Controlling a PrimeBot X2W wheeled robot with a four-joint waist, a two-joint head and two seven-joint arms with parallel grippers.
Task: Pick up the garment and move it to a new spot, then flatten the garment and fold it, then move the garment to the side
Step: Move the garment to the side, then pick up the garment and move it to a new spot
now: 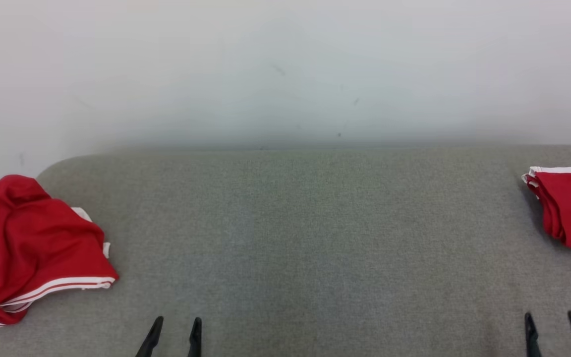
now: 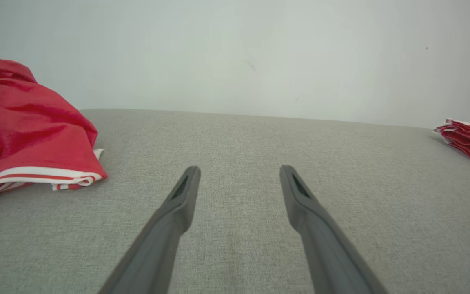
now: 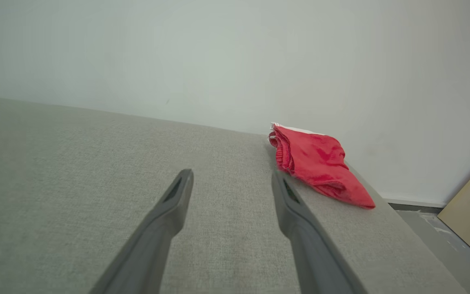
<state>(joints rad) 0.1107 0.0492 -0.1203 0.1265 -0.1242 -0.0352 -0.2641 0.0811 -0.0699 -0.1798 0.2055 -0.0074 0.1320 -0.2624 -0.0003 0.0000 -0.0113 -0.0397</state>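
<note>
My left gripper [image 1: 178, 322] and right gripper [image 1: 548, 315] enter at the lower edge of the head view, fingertips only, arms cut off. Far left, the crumpled garment [image 1: 28, 248], red with white stripes, lies at the left end of the grey padded surface [image 1: 290, 223] and is cropped by the frame. The middle of the surface is open room up to the white wall [image 1: 285, 64]. Far right, the folded garment [image 1: 570, 208], also cropped, sits at the surface's right edge. Both grippers are spread wide, holding nothing, well apart from either cloth.
</note>
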